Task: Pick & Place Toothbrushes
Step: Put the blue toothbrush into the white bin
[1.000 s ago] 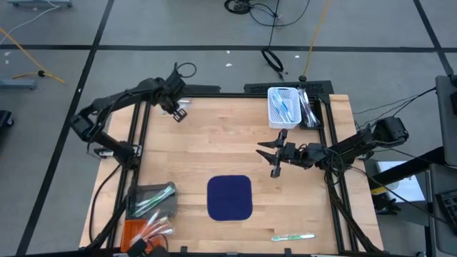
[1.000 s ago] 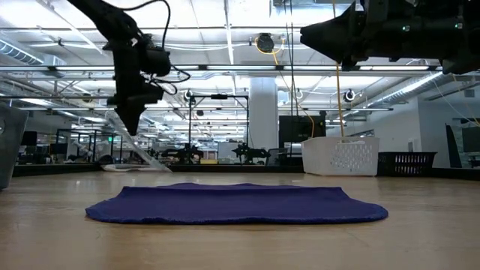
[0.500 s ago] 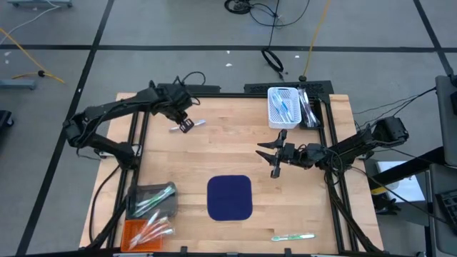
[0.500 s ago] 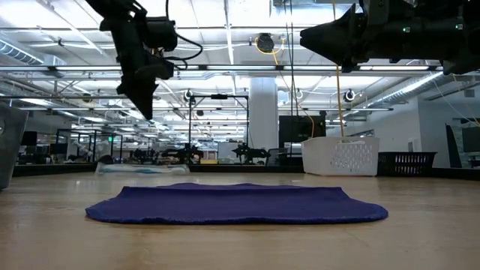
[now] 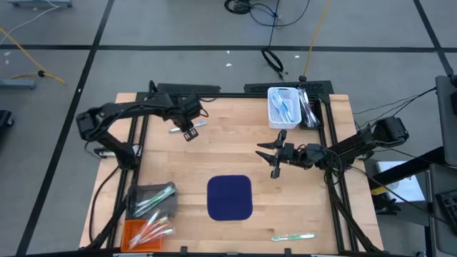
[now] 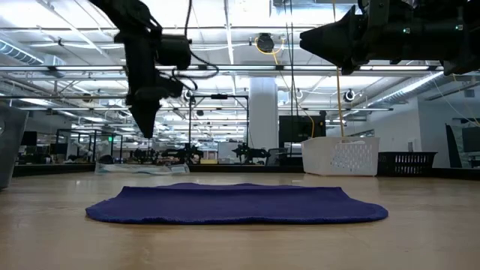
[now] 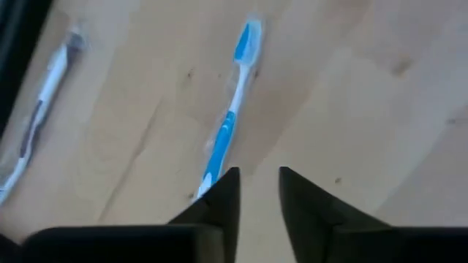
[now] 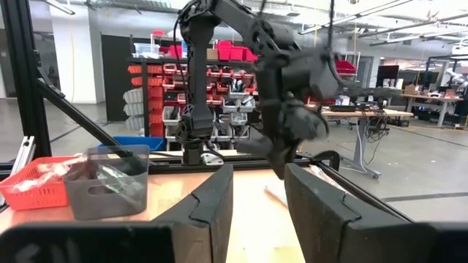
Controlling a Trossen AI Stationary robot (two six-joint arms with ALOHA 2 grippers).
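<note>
Clearly the left hand (image 7: 253,191), fingers slightly parted and empty, hovers just beside the blue toothbrush (image 7: 228,120) lying flat on the desk (image 5: 228,153); descending off-centre could nudge it aside instead of gripping.

- Robot arms: two. The left gripper (image 5: 189,133) is near the table's far left; the right gripper (image 5: 271,158) is right of centre.
- Navy mat (image 5: 230,198): one.
- White basket (image 5: 283,107): one, with blue-and-white toothbrushes inside; their number cannot be told.
- Grey bin (image 5: 151,201): one, holding green toothbrushes, uncountable.
- Orange bin (image 5: 133,233): one, holding pale toothbrushes, uncountable.
- Loose toothbrushes on the wood: two near the left gripper, a blue-and-white toothbrush (image 7: 227,126) and a second wrapped toothbrush (image 7: 40,111); one green toothbrush (image 5: 293,236) at the near edge.
</note>
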